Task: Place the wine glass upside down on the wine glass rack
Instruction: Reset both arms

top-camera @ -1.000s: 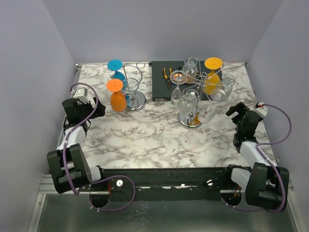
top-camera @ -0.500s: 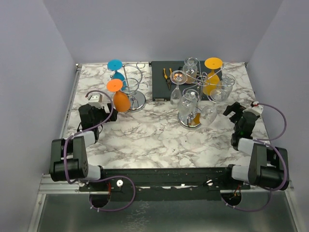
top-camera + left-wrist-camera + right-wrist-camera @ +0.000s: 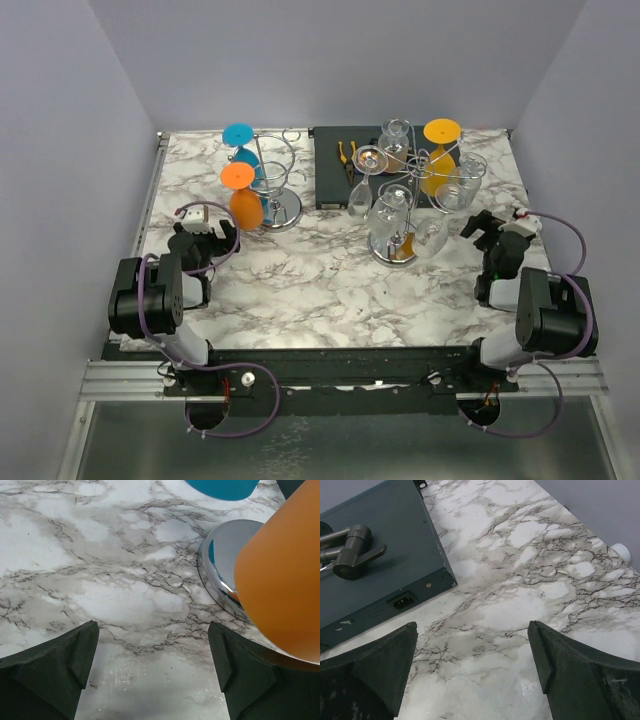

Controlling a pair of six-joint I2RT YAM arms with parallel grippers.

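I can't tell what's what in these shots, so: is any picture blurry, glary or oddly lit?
Top external view: even, soft light, faint shadows, the clear wine glasses hard to tell apart. Left wrist view: the orange wine glass looms close and soft-edged; the chrome rack base mirrors blue. Right wrist view: sharp, a dull sheen on the marble table.

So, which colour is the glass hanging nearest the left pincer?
Orange. The glass shows best in the left wrist view.

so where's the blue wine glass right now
Top view: the blue wine glass hangs upside down on the left-hand rack, at the back left of the table, just behind the orange glass on the same rack.
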